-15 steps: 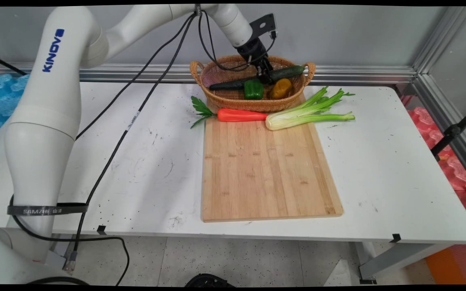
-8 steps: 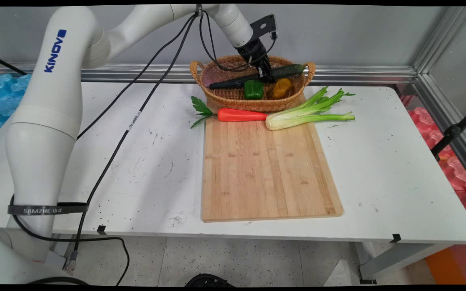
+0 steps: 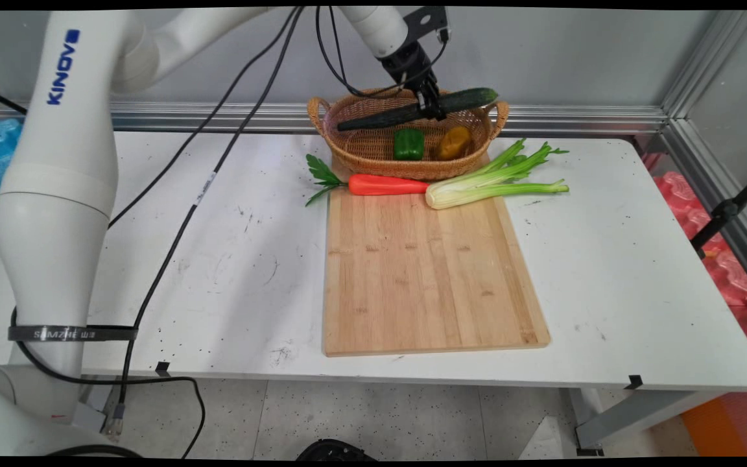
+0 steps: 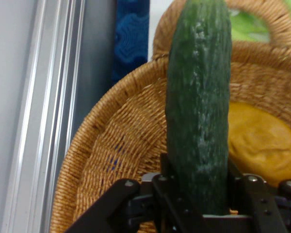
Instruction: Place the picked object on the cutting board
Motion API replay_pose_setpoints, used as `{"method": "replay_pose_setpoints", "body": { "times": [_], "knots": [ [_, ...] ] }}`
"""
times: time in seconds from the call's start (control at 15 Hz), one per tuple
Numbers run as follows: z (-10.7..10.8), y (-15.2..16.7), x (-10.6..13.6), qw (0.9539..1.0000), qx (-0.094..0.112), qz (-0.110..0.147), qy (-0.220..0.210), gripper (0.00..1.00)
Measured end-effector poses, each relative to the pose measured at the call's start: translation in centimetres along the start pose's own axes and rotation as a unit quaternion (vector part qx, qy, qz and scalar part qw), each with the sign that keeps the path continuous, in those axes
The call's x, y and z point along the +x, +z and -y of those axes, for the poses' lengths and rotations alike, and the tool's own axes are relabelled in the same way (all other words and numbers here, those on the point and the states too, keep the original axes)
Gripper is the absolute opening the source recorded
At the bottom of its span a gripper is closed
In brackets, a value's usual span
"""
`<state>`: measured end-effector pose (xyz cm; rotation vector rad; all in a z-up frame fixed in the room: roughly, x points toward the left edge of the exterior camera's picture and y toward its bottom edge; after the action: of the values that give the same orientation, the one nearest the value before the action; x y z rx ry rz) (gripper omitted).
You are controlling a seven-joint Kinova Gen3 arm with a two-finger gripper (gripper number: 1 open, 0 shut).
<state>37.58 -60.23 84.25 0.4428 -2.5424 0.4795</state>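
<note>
My gripper (image 3: 430,107) is shut on a long dark green cucumber (image 3: 412,111) and holds it level just above the wicker basket (image 3: 373,159) at the table's far side. In the hand view the cucumber (image 4: 199,107) runs up the middle, clamped between my fingers (image 4: 167,194), over the basket's woven wall (image 4: 116,160). A green pepper (image 3: 408,144) and a yellow pepper (image 3: 454,142) lie inside the basket; the yellow pepper (image 4: 262,141) shows beside the cucumber.
A wooden cutting board (image 3: 425,272) lies in front of the basket. An orange carrot (image 3: 380,185) and a celery stalk (image 3: 490,181) rest along its far end. Black cables (image 3: 218,168) hang from the arm over the table's left half.
The gripper has risen with the cucumber, lifting it from inside the basket to above the rim. The peppers have stayed in place.
</note>
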Motion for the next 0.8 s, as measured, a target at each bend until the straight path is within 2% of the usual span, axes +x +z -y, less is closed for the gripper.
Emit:
{"method": "replay_pose_setpoints", "body": {
  "times": [0.47,0.8],
  "knots": [
    [-2.4,-4.9,3.3,0.9999,-0.007,-0.01,0.006,0.0],
    [-5.5,-7.8,6.4,0.9996,-0.017,-0.024,0.002,0.0]
  ]
}}
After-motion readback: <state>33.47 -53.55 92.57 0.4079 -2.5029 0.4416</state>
